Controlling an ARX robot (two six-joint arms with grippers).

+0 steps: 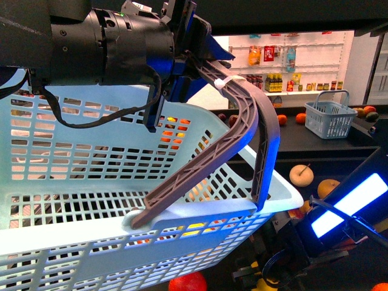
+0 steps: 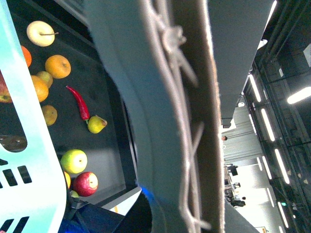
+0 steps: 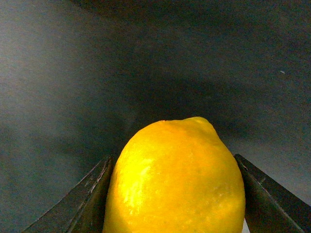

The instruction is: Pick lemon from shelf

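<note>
**Lemon clamped in the right jaws, basket held up by the left**

In the right wrist view the lemon (image 3: 177, 179) fills the lower middle, bright yellow with its blunt tip pointing away from the camera. The right gripper (image 3: 172, 160) has its two dark jaws pressed against the fruit, one on each side, so they are closed on it. Behind the lemon lies the dull dark surface of a shelf tray (image 3: 73, 73). Whether the fruit rests on that surface or hangs just clear of it cannot be told.

From the front, the left gripper (image 1: 203, 57) sits high at the end of a thick black arm. Its jaws are clamped on the grey-brown handle (image 1: 242, 130) of a large pale blue basket (image 1: 79, 182), which takes up most of the frame. A white tie (image 1: 225, 83) is wrapped around the handle near the grip. The right arm (image 1: 345, 209), with a lit blue-white strip, reaches down at the lower right beside the basket's corner.

Past the basket, the black shelf (image 1: 321, 145) carries loose fruit, among it a pale apple (image 1: 301, 174). A small basket (image 1: 330, 118) stands further back.

The left wrist view shows the handle very close. Beside it, a tray holds an orange (image 2: 58, 66), a red chilli (image 2: 77, 103), a pear (image 2: 96, 124), a green apple (image 2: 74, 160) and a red apple (image 2: 85, 183).
</note>
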